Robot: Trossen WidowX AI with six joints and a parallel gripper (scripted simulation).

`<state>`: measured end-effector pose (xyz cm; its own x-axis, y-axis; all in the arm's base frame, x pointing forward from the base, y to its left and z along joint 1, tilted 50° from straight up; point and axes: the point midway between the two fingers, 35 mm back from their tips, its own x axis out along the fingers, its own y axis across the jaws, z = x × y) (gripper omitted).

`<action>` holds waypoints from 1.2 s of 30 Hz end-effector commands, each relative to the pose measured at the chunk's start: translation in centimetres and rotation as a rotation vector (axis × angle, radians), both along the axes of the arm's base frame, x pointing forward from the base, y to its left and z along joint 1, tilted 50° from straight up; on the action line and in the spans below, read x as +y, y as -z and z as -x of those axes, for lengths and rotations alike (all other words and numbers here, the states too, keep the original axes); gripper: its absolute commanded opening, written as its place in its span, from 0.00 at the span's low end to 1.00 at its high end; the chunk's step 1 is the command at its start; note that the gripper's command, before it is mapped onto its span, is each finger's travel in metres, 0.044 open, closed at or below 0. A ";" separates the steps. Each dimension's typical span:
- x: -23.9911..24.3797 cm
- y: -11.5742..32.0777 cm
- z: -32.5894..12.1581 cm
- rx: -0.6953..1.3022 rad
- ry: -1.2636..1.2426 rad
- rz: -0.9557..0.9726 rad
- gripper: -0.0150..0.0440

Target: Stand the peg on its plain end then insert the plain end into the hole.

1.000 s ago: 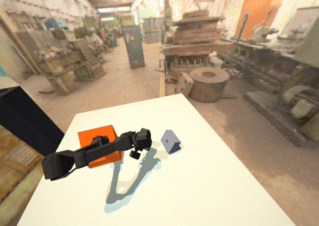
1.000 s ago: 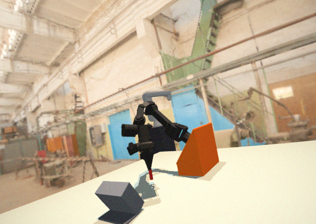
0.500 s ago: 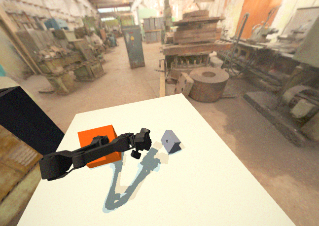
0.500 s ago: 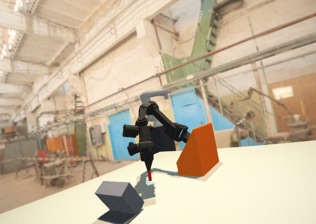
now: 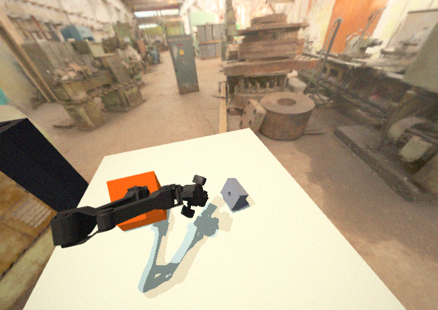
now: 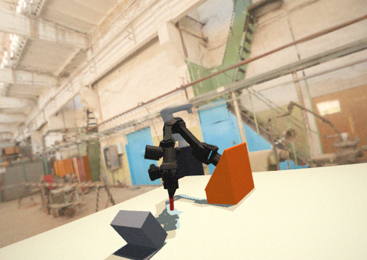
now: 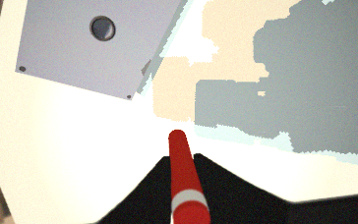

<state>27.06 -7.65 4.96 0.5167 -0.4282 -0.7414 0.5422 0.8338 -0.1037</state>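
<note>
The table (image 5: 263, 256) (image 6: 281, 214) bore the panel (image 5: 231, 193) (image 6: 139, 233) (image 7: 74, 44); top and wrist views showed its hole (image 5: 229, 193) (image 7: 102, 28), exterior only its back. The gripper (image 6: 171, 196) (image 7: 181, 161) gripped the peg (image 6: 172, 204) (image 7: 183, 162), plain end down, outside the hole; only wrist showed the white band (image 7: 190, 198).

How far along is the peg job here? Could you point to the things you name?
In hand: the claw (image 6: 171, 196) (image 7: 181, 161) grips the red peg (image 6: 171, 204) (image 7: 181, 162) near its white band (image 7: 190, 197), plain end pointing down, near the sloped panel (image 5: 234, 193) (image 6: 139, 228) (image 7: 74, 54). Whether the stand-up step is done, these views can't settle. Left: insertion and release, since the hole (image 5: 229, 193) (image 7: 102, 28) has no peg in it.
</note>
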 end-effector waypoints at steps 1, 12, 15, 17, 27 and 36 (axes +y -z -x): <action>0.0 0.1 -0.1 -0.023 -0.019 -0.005 0.25; 0.2 -0.2 -0.5 -0.097 -0.061 -0.016 0.25; 0.2 -0.3 -0.6 -0.117 -0.073 -0.018 0.25; 0.3 -0.4 -0.7 -0.131 -0.081 -0.019 0.25; 0.4 -0.8 -1.0 -0.200 -0.121 -0.019 0.25; 0.5 -1.3 -1.2 -0.262 -0.159 -0.014 0.25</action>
